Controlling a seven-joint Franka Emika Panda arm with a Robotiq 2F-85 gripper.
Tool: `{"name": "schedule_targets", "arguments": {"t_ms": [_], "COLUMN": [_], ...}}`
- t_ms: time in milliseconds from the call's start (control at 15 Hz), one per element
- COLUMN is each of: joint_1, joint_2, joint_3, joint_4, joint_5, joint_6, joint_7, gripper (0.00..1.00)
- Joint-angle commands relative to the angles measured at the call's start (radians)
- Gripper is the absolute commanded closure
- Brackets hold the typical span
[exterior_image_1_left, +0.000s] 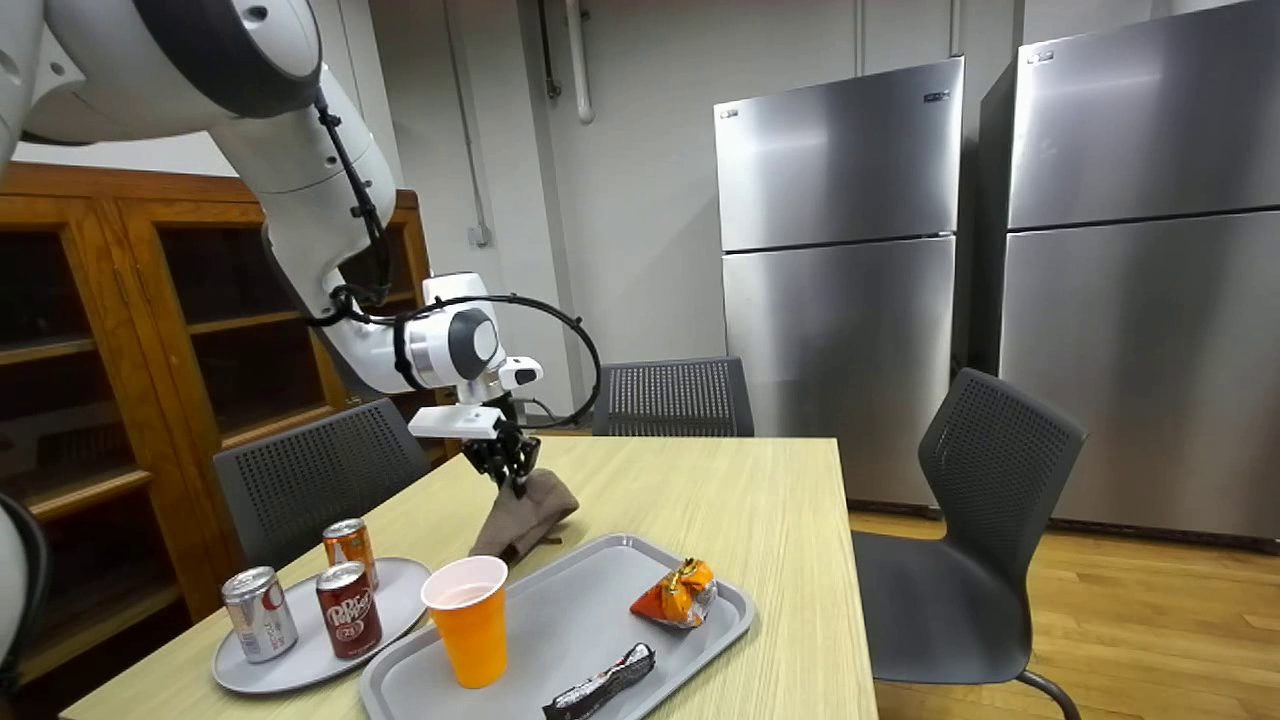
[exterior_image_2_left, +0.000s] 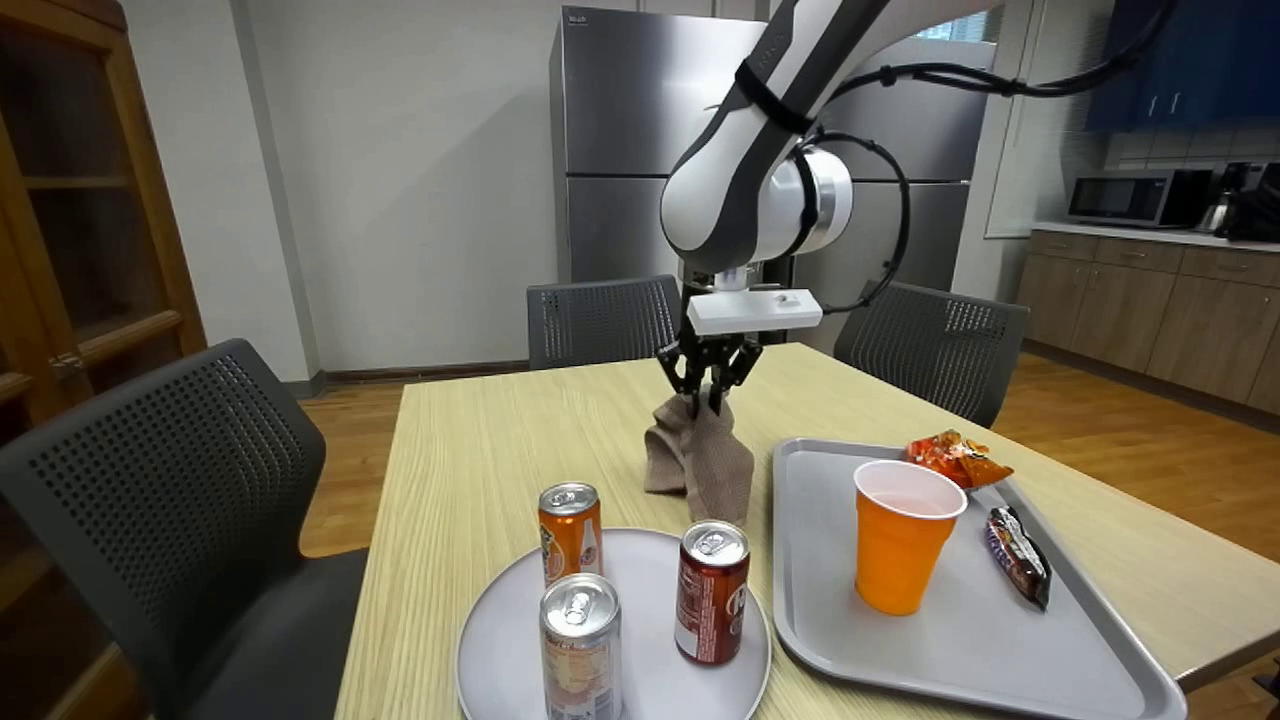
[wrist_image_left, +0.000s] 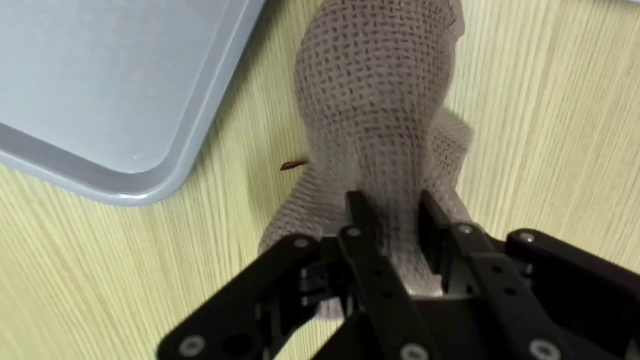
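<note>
As brown cloth (wrist_image_left: 375, 70) bunches within the hand (wrist_image_left: 394, 202), held up between the fingers, a lift could drag any snagged folds.

Bright light leaves glare on a steel fridge (exterior_image_1_left: 840, 280); close up, the claw (wrist_image_left: 393, 207) blurs.

Wrist view's kinda smeary where the brown cloth (wrist_image_left: 375, 90) nears the gripper (wrist_image_left: 392, 199), that reddish-brown sliver (wrist_image_left: 293, 165) beside it is too tiny to ID, the gray tray (wrist_image_left: 110, 90) runs off-frame there, and an exterior view chops the silver soda can (exterior_image_2_left: 581, 655) at the bottom.
</note>
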Motion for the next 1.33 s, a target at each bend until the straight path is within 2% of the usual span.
{"name": "schedule_targets", "arguments": {"t_ms": [0, 333, 800, 1267], "joint_1": [0.004, -0.016, -0.082, -0.126], "joint_2": [-0.031, -0.093, -0.216, -0.351], "joint_3": [-0.011, -0.02, -0.002, 0.013], "joint_4": [-0.002, -0.052, -0.143, -0.284], "joint_5": [-0.024, -0.018, 0.015, 0.028], "joint_6": [-0.038, -0.024, -0.106, -0.115], "joint_7": [0.021, 0.01, -0.021, -0.073], "gripper": [0.38, 0.01, 0.0, 0.0]}}
